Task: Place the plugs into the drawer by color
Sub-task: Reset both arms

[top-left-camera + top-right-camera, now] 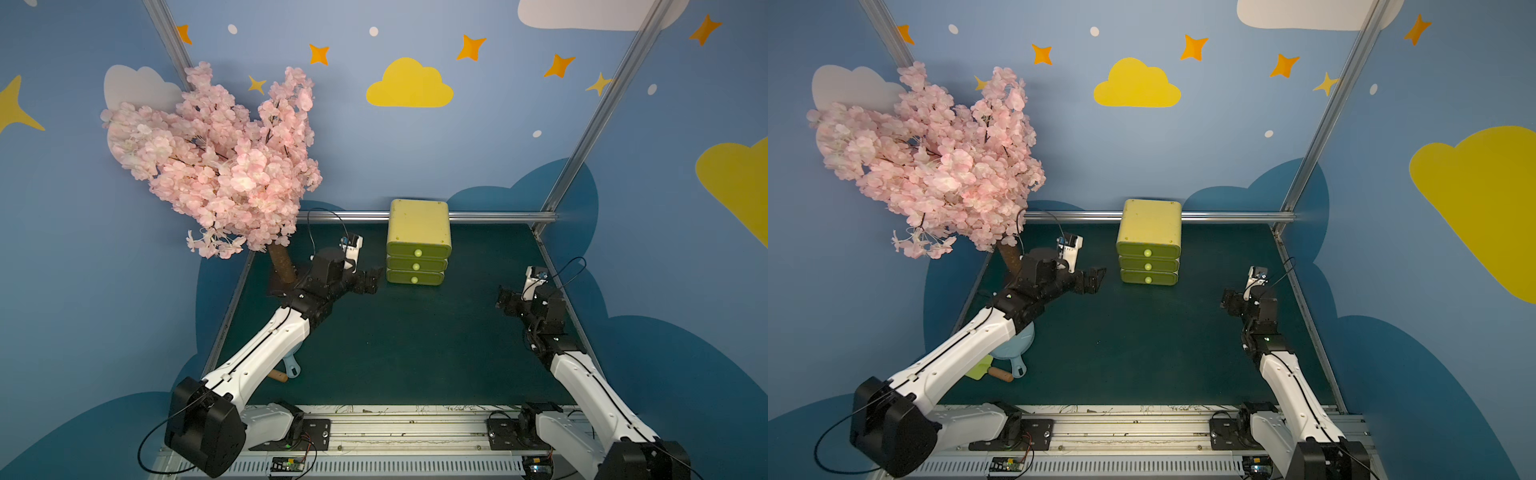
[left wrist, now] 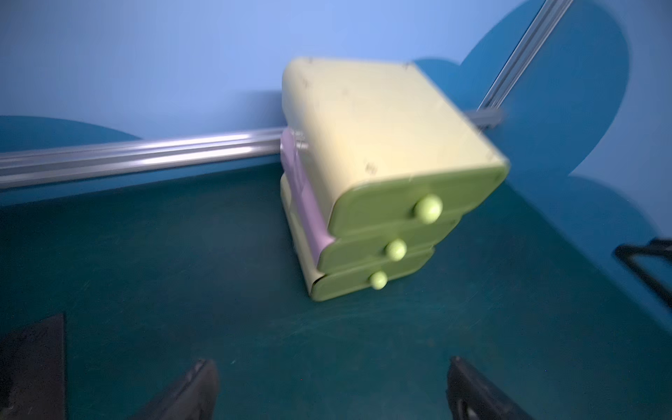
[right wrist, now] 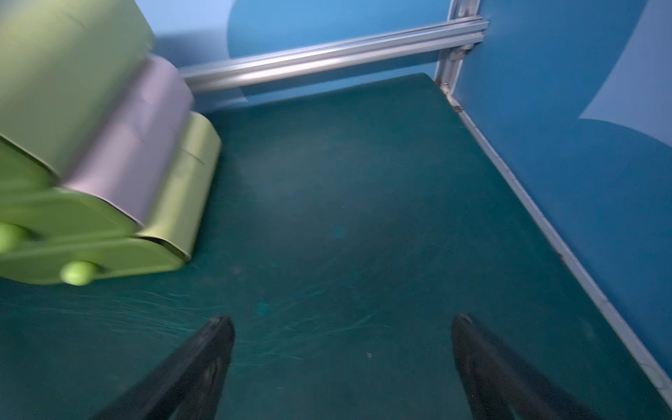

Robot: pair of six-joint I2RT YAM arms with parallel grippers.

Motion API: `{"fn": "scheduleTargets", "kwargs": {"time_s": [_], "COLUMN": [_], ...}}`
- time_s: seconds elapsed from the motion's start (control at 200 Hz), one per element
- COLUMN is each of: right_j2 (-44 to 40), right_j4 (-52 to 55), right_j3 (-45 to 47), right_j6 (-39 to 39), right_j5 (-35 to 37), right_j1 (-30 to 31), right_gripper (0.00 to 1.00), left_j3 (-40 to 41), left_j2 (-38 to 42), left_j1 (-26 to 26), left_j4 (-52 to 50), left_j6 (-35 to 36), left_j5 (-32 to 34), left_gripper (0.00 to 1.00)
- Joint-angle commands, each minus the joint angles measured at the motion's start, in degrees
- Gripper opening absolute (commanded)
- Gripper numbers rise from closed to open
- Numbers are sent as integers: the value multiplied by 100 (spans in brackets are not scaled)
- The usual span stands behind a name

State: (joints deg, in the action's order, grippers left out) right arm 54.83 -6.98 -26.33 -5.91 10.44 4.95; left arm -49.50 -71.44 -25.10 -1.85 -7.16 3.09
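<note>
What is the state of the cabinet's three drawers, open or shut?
Shut. In both top views the cabinet shows all three fronts in line, none pulled out.

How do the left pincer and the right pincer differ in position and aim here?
The left pincer sits close beside the drawer cabinet; the right pincer is well apart from it, near the right edge of the table. The left pincer points toward the cabinet's three knobbed fronts; the right pincer points past its side toward the back corner. Shared: both stand wide open and empty.
</note>
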Motion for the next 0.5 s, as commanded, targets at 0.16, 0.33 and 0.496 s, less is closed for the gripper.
{"fn": "scheduleTargets", "kwargs": {"time_s": [0.16,0.33,0.496], "right_j2": [1105,1529,1833], "right_j4": [-1259,-2239,-1921], "right_j3": [370,478,120], "right_j6": [568,773,683], "right_j5": [517,170,-1800], "right_j1": [-38,-138,-888], "right_gripper": [98,98,98], "left_j3": [1522,1870,2363], "left_j2": [-161,-327,-842], "left_j1": [1878,2152,2535], "left_j4": [1629,2313,3467], "left_j6": [-315,846,730], "left_j5": [14,-363,-444], "left_gripper": [100,100,100]}}
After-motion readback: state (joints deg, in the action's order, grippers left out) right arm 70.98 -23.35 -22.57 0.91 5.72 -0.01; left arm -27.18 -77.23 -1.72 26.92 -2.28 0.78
